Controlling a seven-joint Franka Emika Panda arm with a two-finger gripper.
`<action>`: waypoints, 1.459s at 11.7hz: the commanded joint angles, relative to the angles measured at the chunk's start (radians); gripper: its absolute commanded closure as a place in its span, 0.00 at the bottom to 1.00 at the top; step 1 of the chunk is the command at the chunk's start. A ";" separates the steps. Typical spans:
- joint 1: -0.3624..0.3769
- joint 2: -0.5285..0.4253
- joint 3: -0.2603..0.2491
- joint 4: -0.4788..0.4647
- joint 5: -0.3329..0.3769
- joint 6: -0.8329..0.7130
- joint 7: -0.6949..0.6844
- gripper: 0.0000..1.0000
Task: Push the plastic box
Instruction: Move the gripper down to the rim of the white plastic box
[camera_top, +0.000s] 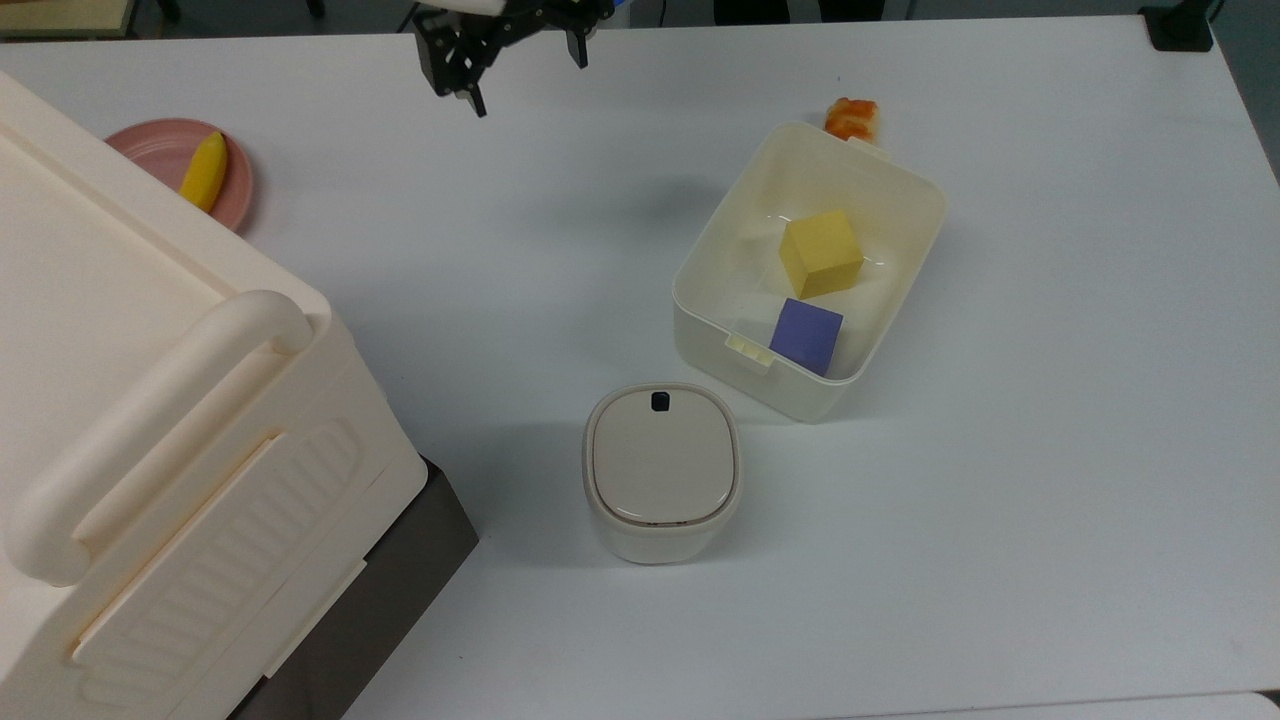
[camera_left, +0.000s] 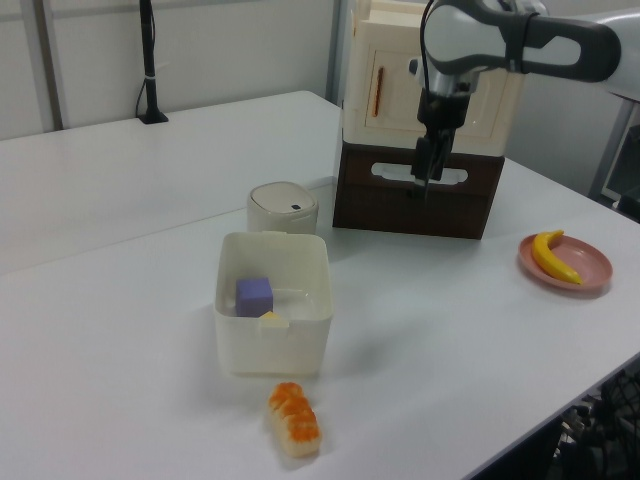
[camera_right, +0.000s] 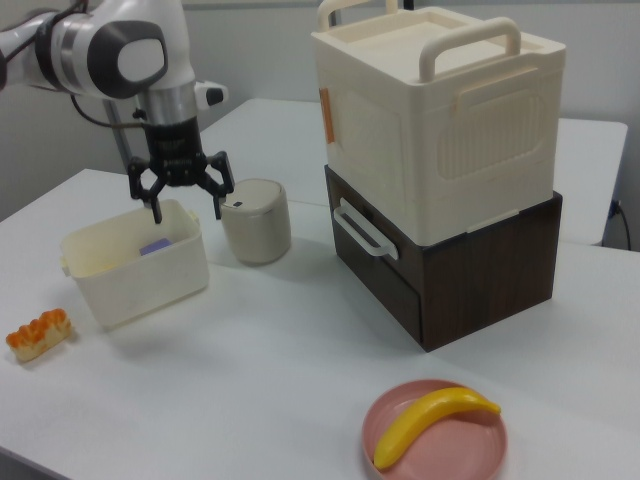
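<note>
While the two black fingers (camera_right: 157, 208) stand spread wide apart with nothing between them, the gripper (camera_right: 186, 203) hangs in the air above the white counter (camera_top: 1050, 450), touching nothing. From it the pale robot arm (camera_right: 150, 60) rises and bends away toward the right view's left. The plastic box (camera_top: 700, 320), a lidless cream tub, rests on the counter well apart from the gripper in the top view, toward the top view's right. Inside it lie a yellow cube (camera_top: 821, 253) and a purple cube (camera_top: 806, 336). A piece of orange-topped toy sushi (camera_top: 851, 116) lies just beside its far short end, and a small round bin (camera_top: 662, 472) with a beige lid stands near its other end. Farther off stand a big cream crate (camera_top: 150, 450) on a dark wooden drawer unit (camera_right: 470, 270), and a pink plate (camera_top: 150, 145) with a banana (camera_top: 204, 171). Judging by the gap, the push has not begun: the approach, descent, contact and shove all remain.
</note>
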 joint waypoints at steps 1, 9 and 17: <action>0.085 -0.024 0.005 -0.095 -0.086 -0.010 -0.191 0.00; 0.307 0.176 -0.043 -0.131 -0.199 0.045 -0.134 0.00; 0.346 0.224 -0.040 -0.120 -0.217 0.178 0.048 0.00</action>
